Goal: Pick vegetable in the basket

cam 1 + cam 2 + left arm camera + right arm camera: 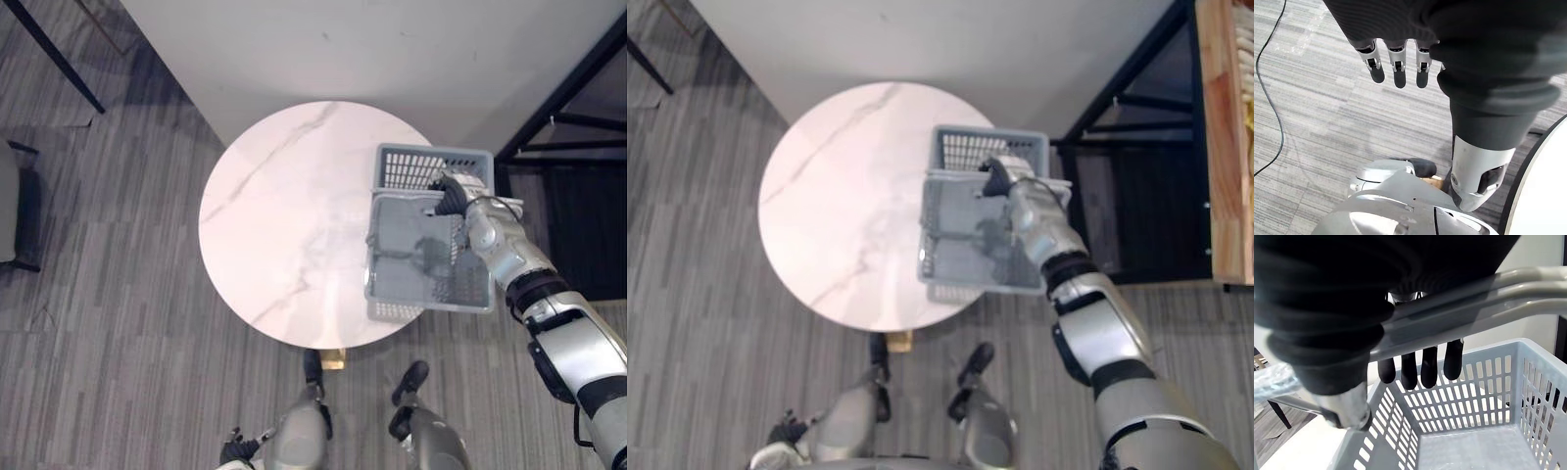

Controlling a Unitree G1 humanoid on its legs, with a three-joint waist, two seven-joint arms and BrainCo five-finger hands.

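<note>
Quick rundown of where you're at: your right hand is clamped on the handle of the grey basket. In the right wrist view its fingers curl under the two handle bars with the dark tips poking out below. That's a proper wrap-around grip, not just a rest. The basket is straight beneath that hand, and you can see its slatted walls and bottom past the fingertips.

Edges: from overhead the basket lies across the right rim of the round white marble table. The side under your wrist looks to be out past the tabletop rather than over it. I can't tell whether the bottom is touching the table or lifted off it.

Room to move: left of the hand it's open marble top, wide and flat, all the way to the far rim. Right of the hand is tighter. A black metal frame stands near the basket's far right corner, with a wooden unit beyond it. Past the hand, away from you, the table comes close to a pale wall.

Your left hand hangs low at your side over the striped grey carpet, fingers straight and loose. The table's curved rim shows close to that arm.
</note>
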